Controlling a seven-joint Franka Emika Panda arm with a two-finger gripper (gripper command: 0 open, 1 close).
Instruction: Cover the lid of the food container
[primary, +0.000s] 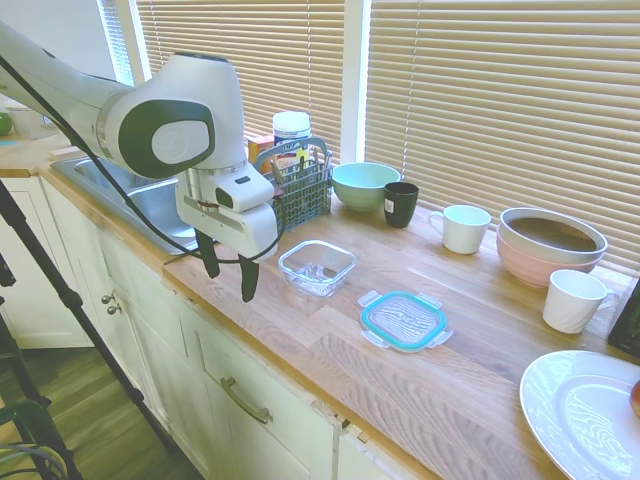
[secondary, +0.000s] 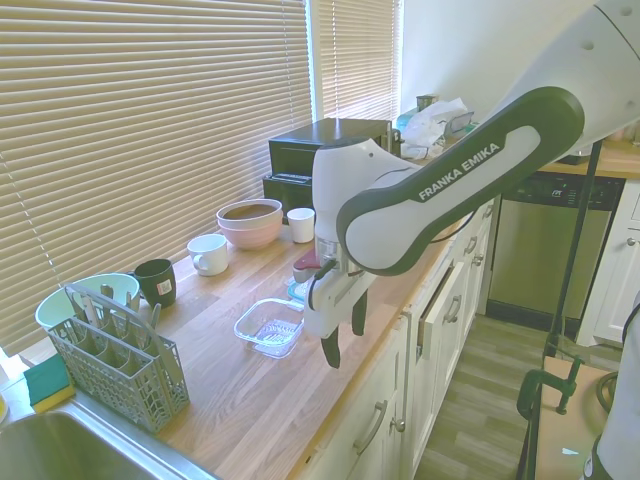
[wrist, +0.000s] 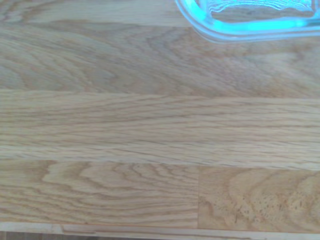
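The food container (primary: 318, 267), a small clear glass dish, stands uncovered on the wooden counter (primary: 300, 330); it also shows in the second exterior view (secondary: 270, 327), and its rim shows in the wrist view (wrist: 250, 22). The lid (primary: 403, 320), clear with a teal rim, lies flat on the counter to the container's right. My gripper (primary: 230, 283) hangs open and empty just left of the container, above the counter's front edge, fingers pointing down. In the second exterior view my gripper (secondary: 344, 345) hides most of the lid.
A cutlery basket (primary: 300, 190), a mint-green bowl (primary: 365, 185), a black cup (primary: 401, 204), a white mug (primary: 465, 228) and a pink bowl (primary: 550, 250) line the back. A white cup (primary: 573, 300) and white plate (primary: 585, 410) sit right. The sink (primary: 150, 195) lies left.
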